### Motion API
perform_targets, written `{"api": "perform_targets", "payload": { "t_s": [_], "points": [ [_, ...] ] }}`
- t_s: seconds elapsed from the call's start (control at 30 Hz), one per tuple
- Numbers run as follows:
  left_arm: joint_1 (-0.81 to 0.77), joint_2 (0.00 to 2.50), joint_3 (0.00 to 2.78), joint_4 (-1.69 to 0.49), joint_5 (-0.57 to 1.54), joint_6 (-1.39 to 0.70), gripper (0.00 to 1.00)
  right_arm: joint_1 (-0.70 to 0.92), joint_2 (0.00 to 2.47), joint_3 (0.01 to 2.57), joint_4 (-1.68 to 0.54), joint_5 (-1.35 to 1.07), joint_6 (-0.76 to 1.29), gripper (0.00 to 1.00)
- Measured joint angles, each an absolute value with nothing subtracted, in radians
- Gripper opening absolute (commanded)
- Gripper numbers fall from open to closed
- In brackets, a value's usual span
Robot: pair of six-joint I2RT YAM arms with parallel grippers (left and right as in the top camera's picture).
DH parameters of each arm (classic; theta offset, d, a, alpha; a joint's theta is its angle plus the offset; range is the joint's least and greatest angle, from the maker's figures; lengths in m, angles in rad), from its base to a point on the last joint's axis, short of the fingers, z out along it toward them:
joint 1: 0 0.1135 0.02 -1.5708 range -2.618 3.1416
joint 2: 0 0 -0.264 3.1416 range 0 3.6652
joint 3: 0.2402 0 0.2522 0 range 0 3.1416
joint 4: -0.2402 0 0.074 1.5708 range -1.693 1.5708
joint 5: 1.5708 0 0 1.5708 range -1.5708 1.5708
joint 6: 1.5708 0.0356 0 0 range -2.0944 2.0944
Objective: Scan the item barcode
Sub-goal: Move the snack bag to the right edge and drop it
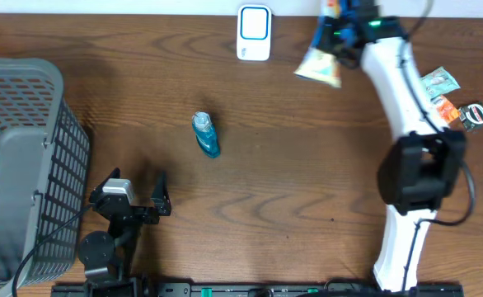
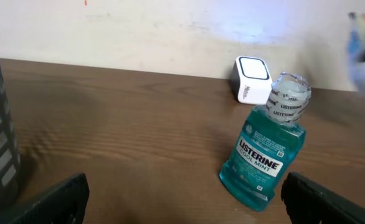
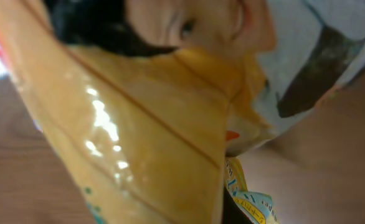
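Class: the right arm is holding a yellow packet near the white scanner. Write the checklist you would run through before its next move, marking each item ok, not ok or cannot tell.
1. Right jaws closed on the yellow packet: ok.
2. Packet lined up in front of the scanner: not ok, it hangs off to one side.
3. Barcode turned toward the scanner: cannot tell, no barcode shows clearly.
4. Left jaws open, holding nothing, far from the scanner: ok.
5. Mouthwash bottle lying clear of the way between packet and scanner: ok.
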State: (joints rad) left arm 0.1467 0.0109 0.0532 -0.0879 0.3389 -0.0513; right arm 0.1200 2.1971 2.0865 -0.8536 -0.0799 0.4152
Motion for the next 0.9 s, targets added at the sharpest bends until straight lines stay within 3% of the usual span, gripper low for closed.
{"api": "perform_targets", "payload": {
  "t_s": [0.13, 0.33, 0.67, 0.7, 0.73, 0.8, 0.9],
  "points": [
    [0.147, 0.011, 0.053, -0.088, 0.339, -0.051, 0.98, 0.031, 2.199, 2.083, -0.9, -0.037, 0.297, 0.01],
    [0.147, 0.011, 0.053, -0.088, 0.339, -0.051, 0.98, -0.098, 2.301, 2.078, -0.801, -0.01, 0.155, 0.01],
    [0.147, 0.011, 0.053, -0.088, 0.339, -0.051, 0.98, -0.239, 2.411, 2.065, -0.793, 0.064, 0.092, 0.04],
    [0.147, 0.011, 0.053, -0.088, 0.339, -0.052, 0.98, -0.249, 2.411, 2.065, -0.801, 0.092, 0.093, 0.11],
    [0.147, 0.011, 0.053, -0.088, 0.339, -0.051, 0.98, -0.263, 2.411, 2.065, -0.816, 0.124, 0.092, 0.28],
    [0.147, 0.011, 0.053, -0.088, 0.339, -0.051, 0.98, -0.284, 2.41, 2.065, -0.83, 0.16, 0.096, 0.52],
    [0.147, 0.011, 0.053, -0.088, 0.339, -0.051, 0.98, -0.318, 2.402, 2.065, -0.858, 0.192, 0.097, 0.99]
  ]
}}
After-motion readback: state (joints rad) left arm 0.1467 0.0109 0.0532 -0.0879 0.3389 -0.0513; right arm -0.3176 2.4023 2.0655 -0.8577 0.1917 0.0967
